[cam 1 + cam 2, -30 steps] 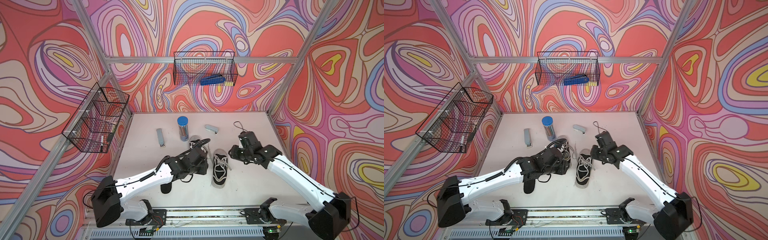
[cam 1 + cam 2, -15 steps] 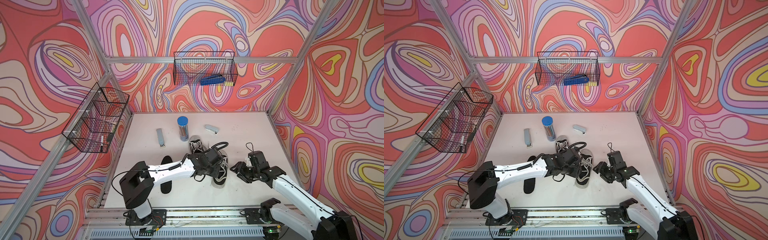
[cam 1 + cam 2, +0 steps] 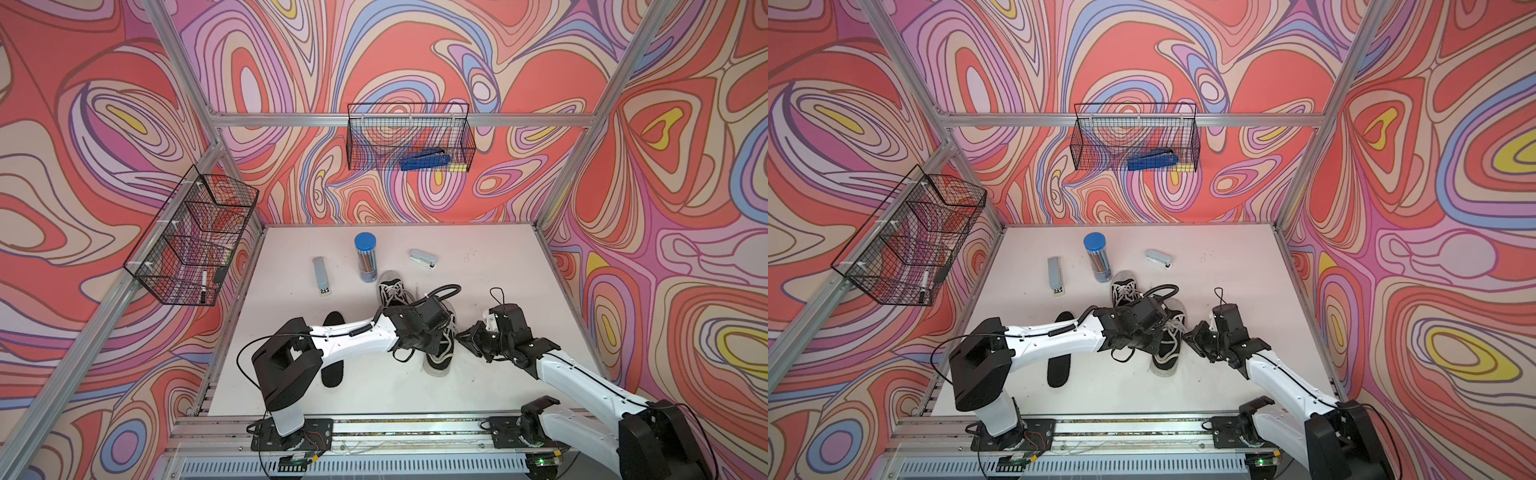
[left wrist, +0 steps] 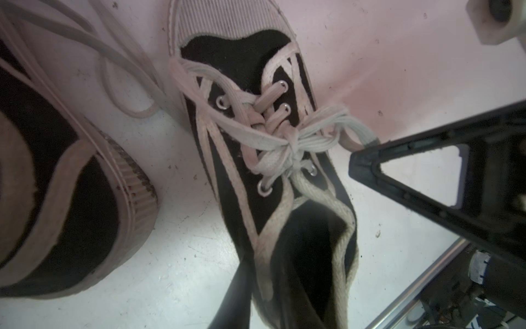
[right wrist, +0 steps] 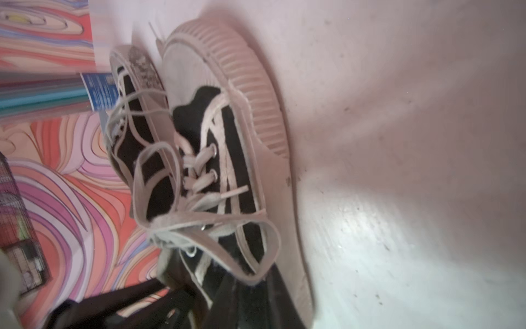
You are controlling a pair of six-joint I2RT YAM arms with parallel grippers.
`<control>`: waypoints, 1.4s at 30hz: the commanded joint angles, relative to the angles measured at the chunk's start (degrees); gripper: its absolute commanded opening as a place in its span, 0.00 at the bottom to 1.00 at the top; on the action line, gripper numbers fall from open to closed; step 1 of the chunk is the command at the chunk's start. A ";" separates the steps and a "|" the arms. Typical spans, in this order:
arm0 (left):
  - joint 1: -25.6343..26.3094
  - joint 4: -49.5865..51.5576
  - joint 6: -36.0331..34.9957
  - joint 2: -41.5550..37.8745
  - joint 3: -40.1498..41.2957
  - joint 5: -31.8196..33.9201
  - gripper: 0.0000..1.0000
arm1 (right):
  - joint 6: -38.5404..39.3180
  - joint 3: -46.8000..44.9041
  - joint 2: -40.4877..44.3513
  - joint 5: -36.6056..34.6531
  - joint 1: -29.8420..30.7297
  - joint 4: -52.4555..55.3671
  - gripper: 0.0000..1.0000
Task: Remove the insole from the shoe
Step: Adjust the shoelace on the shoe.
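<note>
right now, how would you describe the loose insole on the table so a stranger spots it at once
On the white table, find the pair of black laced shoes near the middle. Beside them, partly under the left arm, lies the insole: flat, all black, with no laces or pale rubber rim.

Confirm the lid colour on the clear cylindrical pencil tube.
Blue lid on the clear cylindrical pencil tube; clearest in a top view.

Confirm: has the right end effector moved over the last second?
Yes. The right end effector has come nearer the front rail, farther from the grey stapler.
</note>
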State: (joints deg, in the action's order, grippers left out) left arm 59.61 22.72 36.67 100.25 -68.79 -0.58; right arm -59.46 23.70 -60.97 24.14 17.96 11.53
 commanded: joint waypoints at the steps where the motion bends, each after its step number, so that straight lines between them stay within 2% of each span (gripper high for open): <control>1: -0.35 0.48 -0.10 1.00 -0.75 0.60 0.10 | 2.66 3.68 -0.55 -2.85 -0.09 -0.19 0.00; 5: -0.55 0.57 0.01 0.66 0.14 1.23 0.01 | 8.25 9.24 -1.23 -5.07 -0.11 6.25 0.00; 8: -0.55 0.18 -0.10 0.56 0.65 1.15 0.00 | 12.65 13.53 -3.29 -4.51 -0.11 9.49 0.00; 14: -0.55 -1.25 -0.34 0.39 1.81 0.63 0.00 | 23.15 23.61 -14.51 -1.14 -0.03 14.33 0.00; 18: -0.55 -1.99 -0.19 0.48 2.26 0.31 0.00 | 28.72 29.36 -23.10 -1.29 0.03 15.52 0.00; 21: -0.63 -2.32 -0.03 0.65 2.42 0.32 0.00 | 31.11 32.15 -26.30 -2.06 0.00 17.10 0.25; 23: -0.77 -2.51 0.32 0.82 2.43 0.08 0.00 | 32.06 33.36 -25.29 -4.46 -0.08 19.55 0.37; 24: -0.81 -2.59 0.51 0.83 2.59 -0.02 0.00 | 32.49 33.78 -23.93 -6.08 -0.32 21.15 0.42; 26: -0.99 -2.85 0.79 0.67 2.78 -0.18 0.00 | 32.69 34.00 -20.32 -7.96 -1.74 24.31 0.47; 30: -1.23 -3.38 1.22 0.30 3.38 -0.63 0.00 | 30.47 29.84 -11.92 -9.44 -4.77 27.77 0.49; 34: -1.52 -3.87 1.57 0.04 3.80 -1.00 0.00 | 25.96 21.99 -8.08 -2.43 -4.65 23.37 0.48; 37: -1.61 -3.91 1.74 -0.05 3.84 -1.17 0.00 | 22.22 16.36 -6.66 1.74 -4.55 16.13 0.52; 40: -1.69 -3.92 2.04 -0.18 3.76 -1.14 0.00 | 12.37 11.79 -7.07 4.91 -4.59 7.01 0.54; 42: -1.69 -3.93 2.22 -0.31 3.71 -1.13 0.00 | 2.42 8.71 -6.79 5.11 -4.60 0.65 0.55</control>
State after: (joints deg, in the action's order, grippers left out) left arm 58.50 18.81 38.15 100.27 -65.87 -2.57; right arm -43.51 34.54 -68.38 25.87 13.21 24.16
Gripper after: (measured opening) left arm 0.051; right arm 0.548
